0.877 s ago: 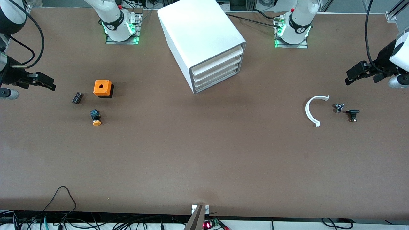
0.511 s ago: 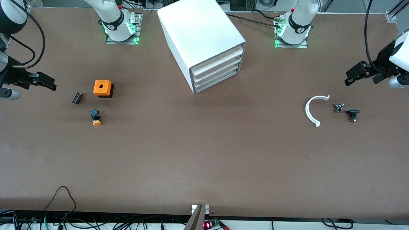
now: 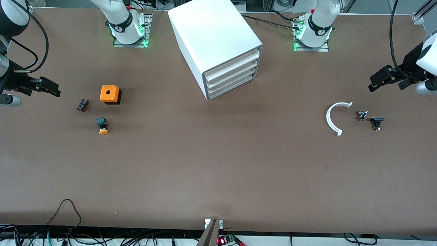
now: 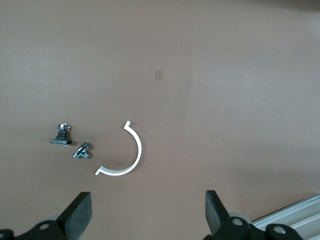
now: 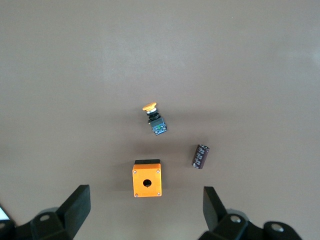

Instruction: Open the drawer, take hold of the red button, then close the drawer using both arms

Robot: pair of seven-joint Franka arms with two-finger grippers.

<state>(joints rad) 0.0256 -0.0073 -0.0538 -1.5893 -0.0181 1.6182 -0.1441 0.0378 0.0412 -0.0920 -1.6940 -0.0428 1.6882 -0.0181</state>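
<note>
The white cabinet (image 3: 215,37) stands at the middle of the table near the arms' bases, its four tray drawers (image 3: 232,73) all shut. The red-capped button is hidden. My left gripper (image 3: 377,82) hangs open and empty above the left arm's end of the table; in the left wrist view (image 4: 148,215) its fingers (image 4: 80,212) stand wide apart over the table. My right gripper (image 3: 51,89) hangs open and empty above the right arm's end; in the right wrist view (image 5: 146,212) it is over the table beside the orange cube (image 5: 146,179). Both arms wait.
Toward the right arm's end lie the orange cube with a hole (image 3: 110,94), an orange-capped button (image 3: 102,125) (image 5: 155,119) and a black cylinder (image 3: 82,104) (image 5: 201,156). Toward the left arm's end lie a white arc (image 3: 333,118) (image 4: 125,155) and two small metal parts (image 3: 362,115) (image 3: 376,122).
</note>
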